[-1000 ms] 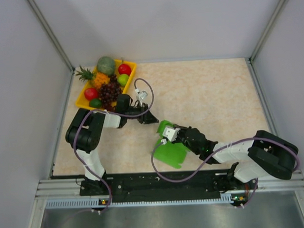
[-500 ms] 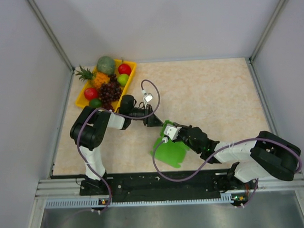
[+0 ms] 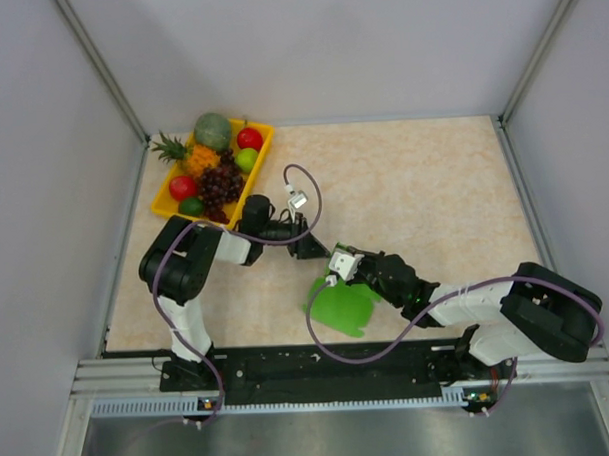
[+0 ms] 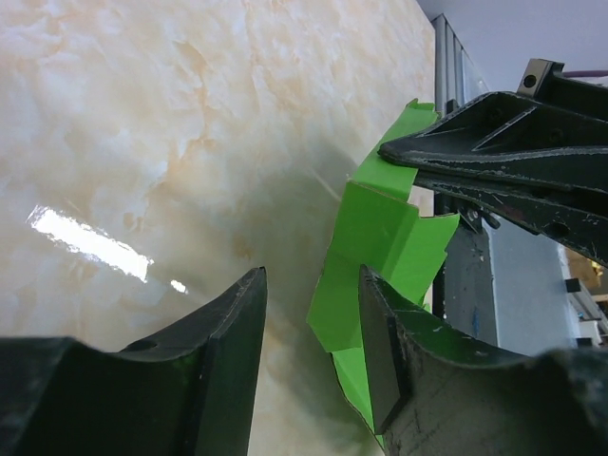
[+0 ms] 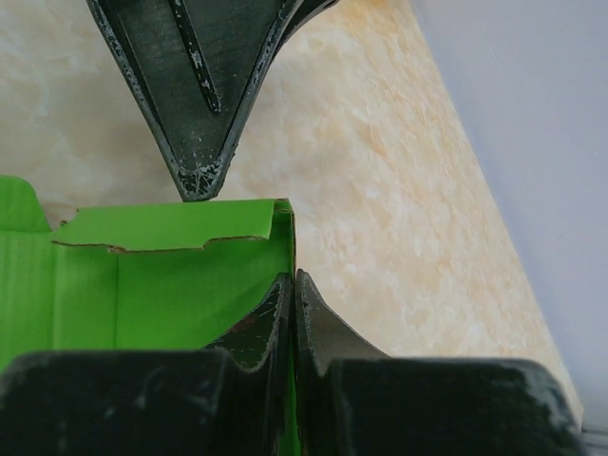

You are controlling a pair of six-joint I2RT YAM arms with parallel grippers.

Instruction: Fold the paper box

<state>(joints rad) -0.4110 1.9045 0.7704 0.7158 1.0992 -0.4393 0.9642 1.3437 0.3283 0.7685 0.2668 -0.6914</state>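
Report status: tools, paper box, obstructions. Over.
Right tool shut on paper box wall. Left tool open, tip at its flap. Fruit tray well apart.

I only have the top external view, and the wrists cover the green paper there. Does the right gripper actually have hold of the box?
Observer: Yes. The right wrist view shows the right gripper shut on the paper box, with a wall seen edge-on and pinched between its fingers.
Operator: And the left jaws?
Observer: The left wrist view shows the left gripper open. Mostly bare table shows in the gap, with the paper beyond it and nothing clamped.
Operator: How close is its tip to the box?
Observer: In the right wrist view the tip sits right at the upper edge of the folded flap. I cannot tell whether they touch.
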